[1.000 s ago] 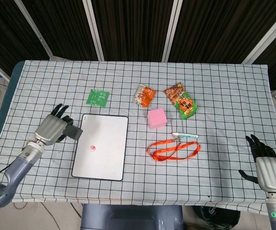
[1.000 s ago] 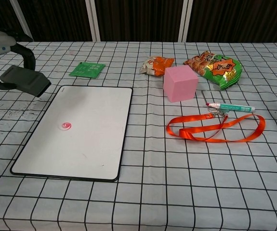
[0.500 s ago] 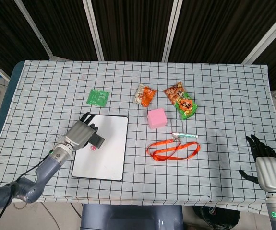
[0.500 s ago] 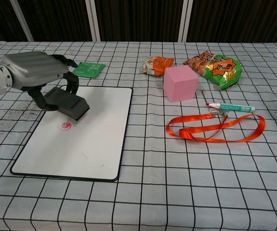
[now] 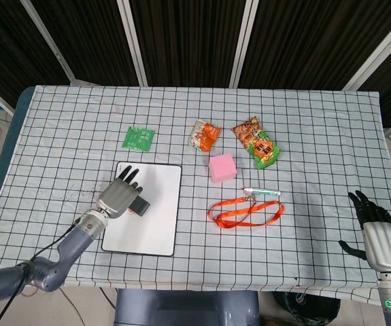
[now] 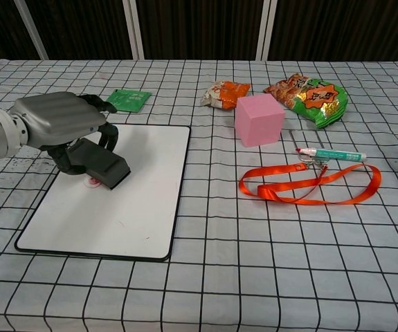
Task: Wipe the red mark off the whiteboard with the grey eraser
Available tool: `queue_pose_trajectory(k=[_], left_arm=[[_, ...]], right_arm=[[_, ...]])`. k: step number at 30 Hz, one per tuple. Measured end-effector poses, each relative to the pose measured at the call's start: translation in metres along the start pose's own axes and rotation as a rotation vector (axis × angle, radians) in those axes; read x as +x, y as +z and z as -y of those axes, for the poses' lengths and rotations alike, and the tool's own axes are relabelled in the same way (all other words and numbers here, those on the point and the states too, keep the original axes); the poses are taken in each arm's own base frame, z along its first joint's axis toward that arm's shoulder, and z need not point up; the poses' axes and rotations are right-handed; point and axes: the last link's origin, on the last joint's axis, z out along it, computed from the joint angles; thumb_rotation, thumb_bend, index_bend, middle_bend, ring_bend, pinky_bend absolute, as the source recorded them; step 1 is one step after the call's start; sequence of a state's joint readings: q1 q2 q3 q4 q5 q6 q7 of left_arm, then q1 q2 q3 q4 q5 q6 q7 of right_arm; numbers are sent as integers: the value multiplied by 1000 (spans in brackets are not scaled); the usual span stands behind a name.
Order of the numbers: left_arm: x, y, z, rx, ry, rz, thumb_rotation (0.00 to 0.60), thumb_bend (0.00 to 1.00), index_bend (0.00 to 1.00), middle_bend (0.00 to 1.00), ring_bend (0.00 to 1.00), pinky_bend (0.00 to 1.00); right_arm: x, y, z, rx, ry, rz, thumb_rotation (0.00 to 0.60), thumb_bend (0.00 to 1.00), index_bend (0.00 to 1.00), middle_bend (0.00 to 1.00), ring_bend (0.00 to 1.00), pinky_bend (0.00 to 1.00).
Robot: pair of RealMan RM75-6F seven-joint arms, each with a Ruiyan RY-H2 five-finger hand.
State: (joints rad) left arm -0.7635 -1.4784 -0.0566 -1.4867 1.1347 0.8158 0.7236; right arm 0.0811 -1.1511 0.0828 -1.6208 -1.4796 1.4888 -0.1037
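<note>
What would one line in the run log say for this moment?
left robot hand: holds grey eraser on red mark | whiteboard: mark partly covered | right robot hand: idle, empty

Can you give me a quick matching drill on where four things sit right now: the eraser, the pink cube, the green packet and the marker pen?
Things:
1. eraser
2. pink cube
3. green packet
4. marker pen

Places:
A. just above the orange strap
B. on the cloth beyond the whiteboard's far edge
C. on the whiteboard, held by the left hand
D. in front of the two snack bags

Pairs: 1-C, 2-D, 3-B, 4-A
</note>
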Motion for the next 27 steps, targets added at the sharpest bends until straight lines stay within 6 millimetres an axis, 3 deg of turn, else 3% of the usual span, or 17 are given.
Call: queue_pose_trajectory(k=[14, 27], left_arm=[[-14, -35, 1, -36, -6, 92, 600, 378, 443, 444, 12, 22], [0, -2, 2, -2, 4, 38, 600, 378, 444, 448, 12, 10]], right_arm=[[0, 0, 1, 4, -2, -6, 600, 131, 7, 87, 190, 224], [0, 0, 1, 1, -2, -6, 600, 131, 6, 89, 190, 224]])
